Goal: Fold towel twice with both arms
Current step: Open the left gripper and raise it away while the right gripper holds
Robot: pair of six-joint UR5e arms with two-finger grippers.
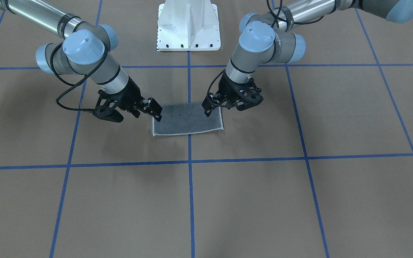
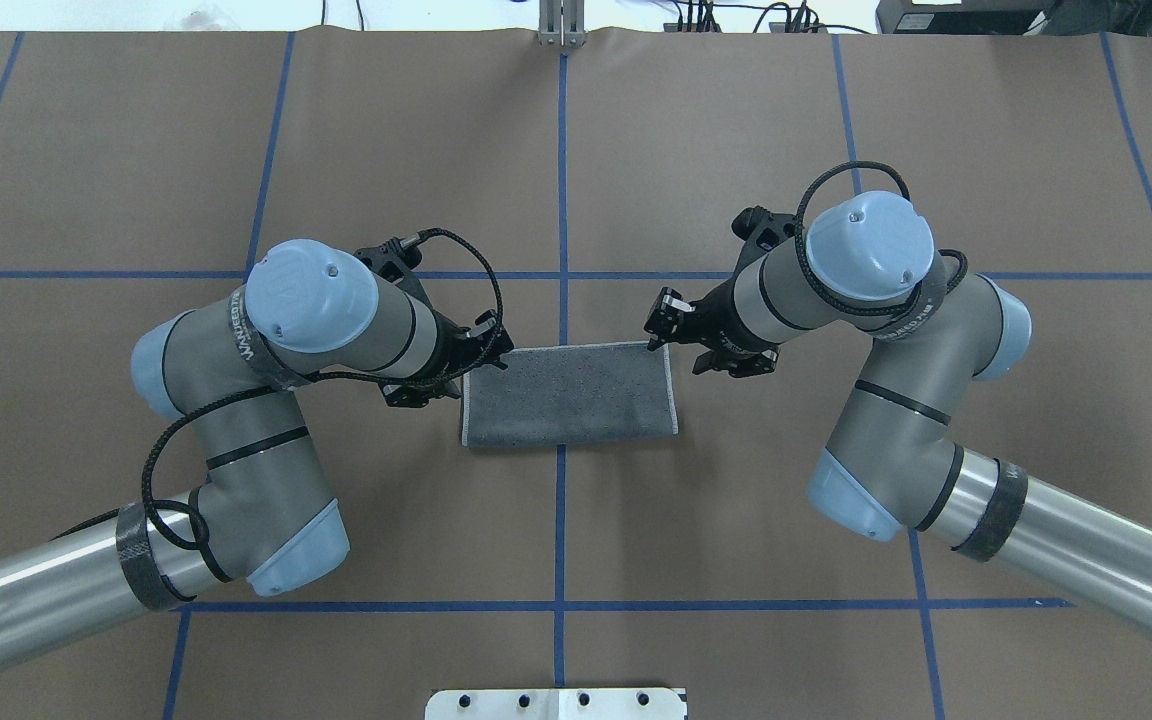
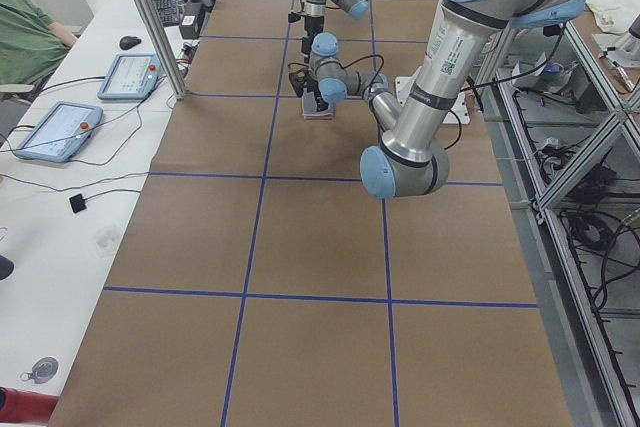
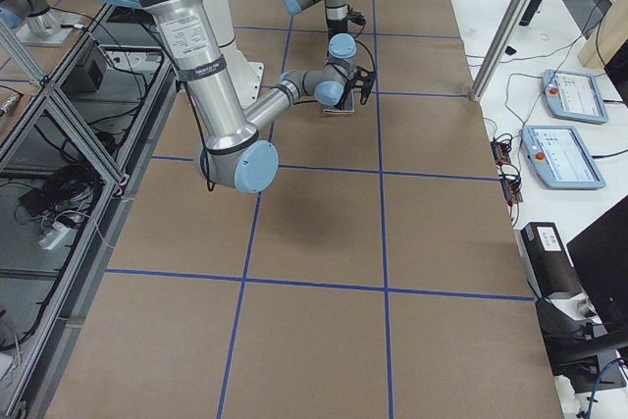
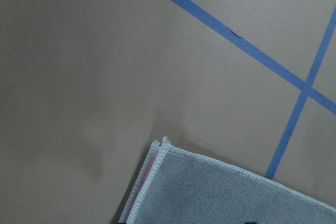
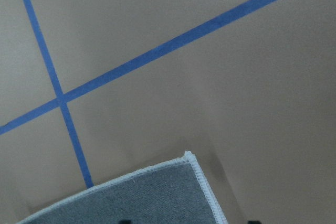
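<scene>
The towel (image 2: 568, 395) lies flat on the table (image 2: 736, 150), between the two grippers, grey face up. It is folded once into a rectangle. A thin line of pink is seen between the layers at the corner in the left wrist view. So the first fold is judged done and the second not yet made.

The left gripper (image 2: 456, 368) is held low over the towel's far corner on its own side. The right gripper (image 2: 661, 325) is held just above the opposite far corner. Nothing is gripped by either. The right jaws appear parted, since two dark tips are seen wide apart at the bottom edge of its wrist view. The left jaws also look spread in the front view, though this is less plainly shown.

The towel is judged light, soft and limp. No shape will be kept once it is lifted, and sag is to be expected between the two held points. Its terry pile should be held well by the pads, without slipping. The stitched edging (image 5: 210, 157) is the firmest part.

Hold is best taken at the corners under the tips, on the edging, with both layers pinched together. If only the top layer is caught, the first fold could be peeled open. Some drag on the table is also possible, so the corners are better lifted than slid.
</scene>
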